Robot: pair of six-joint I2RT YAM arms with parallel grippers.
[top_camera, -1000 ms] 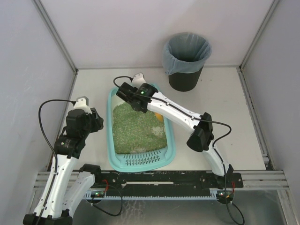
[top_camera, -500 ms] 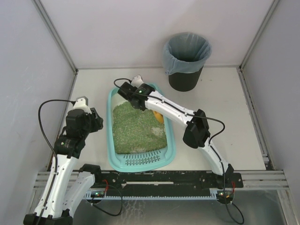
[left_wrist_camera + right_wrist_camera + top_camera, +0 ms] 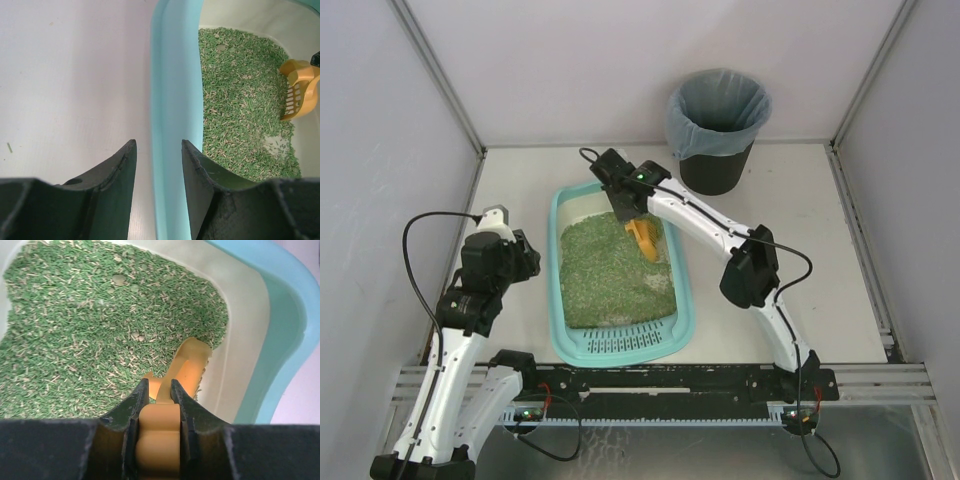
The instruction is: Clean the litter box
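Observation:
The light-teal litter box (image 3: 558,300) lies mid-table and holds green litter (image 3: 610,265). My right gripper (image 3: 630,212) is over the box's far end. It is shut on the handle of an orange slotted scoop (image 3: 644,240), whose head rests on the litter by the right wall. The right wrist view shows the gripper (image 3: 159,385) clamped on the scoop (image 3: 187,365) above the litter (image 3: 90,330). My left gripper (image 3: 527,262) is open beside the box's left rim. In the left wrist view the gripper (image 3: 158,150) has the rim (image 3: 170,90) showing between its jaws.
A black round bin (image 3: 717,130) with a grey-blue bag stands at the back right of the box. The box's slotted grate (image 3: 625,345) is at its near end. Grey walls close in the table on the left, back and right.
My right gripper has turned and come down over the box, and more of the orange scoop now shows. The left arm has not moved.

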